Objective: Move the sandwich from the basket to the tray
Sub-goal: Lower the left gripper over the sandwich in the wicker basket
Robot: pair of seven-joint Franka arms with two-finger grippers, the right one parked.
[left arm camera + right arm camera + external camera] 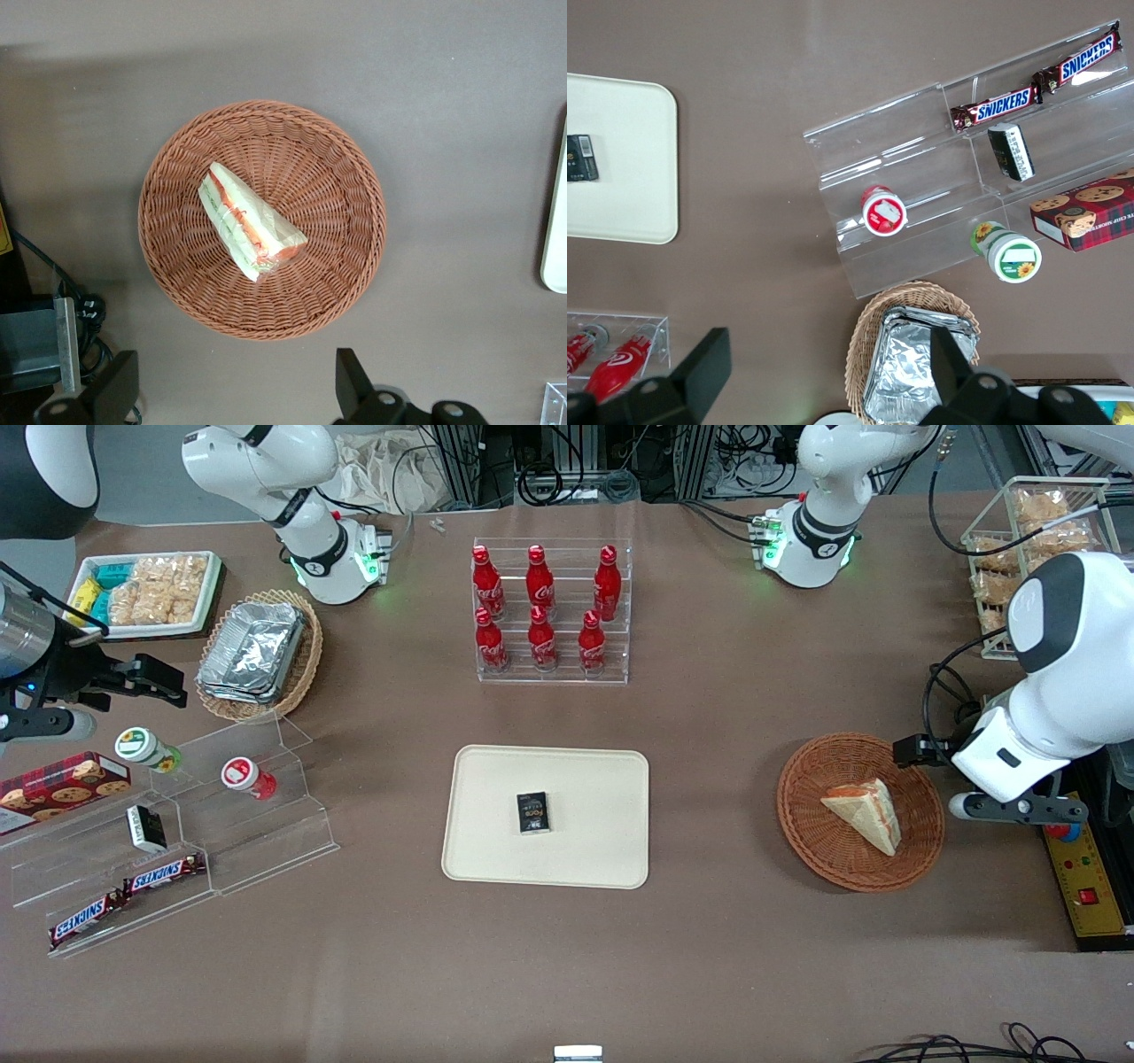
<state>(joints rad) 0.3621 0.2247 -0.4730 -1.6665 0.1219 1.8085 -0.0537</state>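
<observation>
One sandwich (250,221) lying in basket (262,219), right below my gripper (235,390) — fingers spread wide, holding nothing. Tray (546,816) sits well off toward parked arm's end. Worry: soft wedge squashes or slips if I pinch sloped faces — could drag basket too.

sandwich (864,811) lying in basket (811,835)

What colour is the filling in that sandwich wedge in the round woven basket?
Orange-red and green layers between pale white bread, clearest in the left wrist view: triangular sandwich.
</observation>
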